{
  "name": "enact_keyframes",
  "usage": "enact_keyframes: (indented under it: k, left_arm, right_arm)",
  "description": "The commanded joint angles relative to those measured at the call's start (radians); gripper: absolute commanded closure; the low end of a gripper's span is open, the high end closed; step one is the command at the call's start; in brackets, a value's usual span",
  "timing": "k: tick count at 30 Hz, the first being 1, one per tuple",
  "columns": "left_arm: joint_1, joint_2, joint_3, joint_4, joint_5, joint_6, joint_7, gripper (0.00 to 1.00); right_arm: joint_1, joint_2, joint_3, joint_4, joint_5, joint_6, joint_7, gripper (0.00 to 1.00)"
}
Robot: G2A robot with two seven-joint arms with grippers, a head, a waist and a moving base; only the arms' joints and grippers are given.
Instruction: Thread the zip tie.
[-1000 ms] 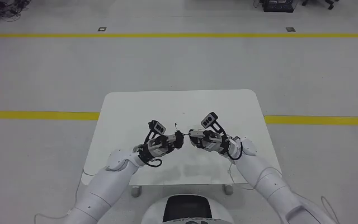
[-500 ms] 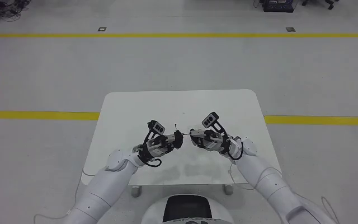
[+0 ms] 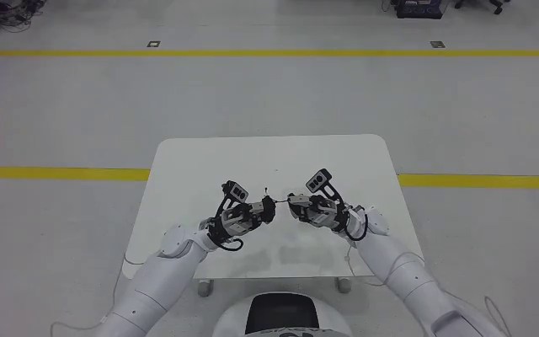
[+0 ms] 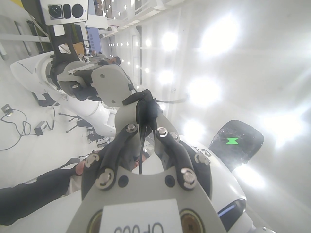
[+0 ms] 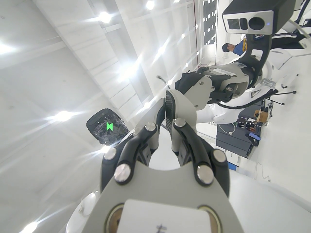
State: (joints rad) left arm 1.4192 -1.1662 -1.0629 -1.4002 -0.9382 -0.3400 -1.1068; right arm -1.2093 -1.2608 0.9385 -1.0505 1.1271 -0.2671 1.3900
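the left gripper (image 4: pixel 145 112) is clamped on the zip tie (image 4: pixel 173 101). its two fingers close over a dark bunch of strap, a thin strand hangs back between them toward the wrist, and a short free tail pokes out past the tips. the right gripper (image 5: pixel 167 104) has its ribbed pads pressed flat together. they seem to pinch another part of the same tie, though the strap between the pads is too thin to make out. the two sets of fingertips face each other across a small clear gap, with the thin strand spanning it.

that facing position makes sense for threading. a floppy strap needs gripping near its working end so the tip does not wander, and the head needs holding steady facing it. i judge the feeding step to be in hand and not finished, since no closed loop is visible.

in the top view the tie shows as a thin dark line bridging the grippers, held off the table (image 3: pixel 337 160) over its middle. the left arm (image 3: pixel 181 244) and right arm (image 3: pixel 392 248) angle inward from the robot's sides in a shallow v. the wrists are turned so the fingers point at each other, roughly level.
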Motion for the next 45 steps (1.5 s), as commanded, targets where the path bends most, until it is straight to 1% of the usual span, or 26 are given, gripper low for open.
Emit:
enact_keyframes:
  k: [1, 45]
  left_arm:
    - [0.0, 0.0, 0.0, 0.0, 0.0, 0.0, 0.0, 1.0]
    - [0.0, 0.0, 0.0, 0.0, 0.0, 0.0, 0.0, 1.0]
  right_arm:
    - [0.0, 0.0, 0.001, 0.001, -0.001, -0.001, 0.0, 1.0]
    - [-0.011, 0.012, 0.038, 0.005, 0.0, -0.008, 0.0, 1.0]
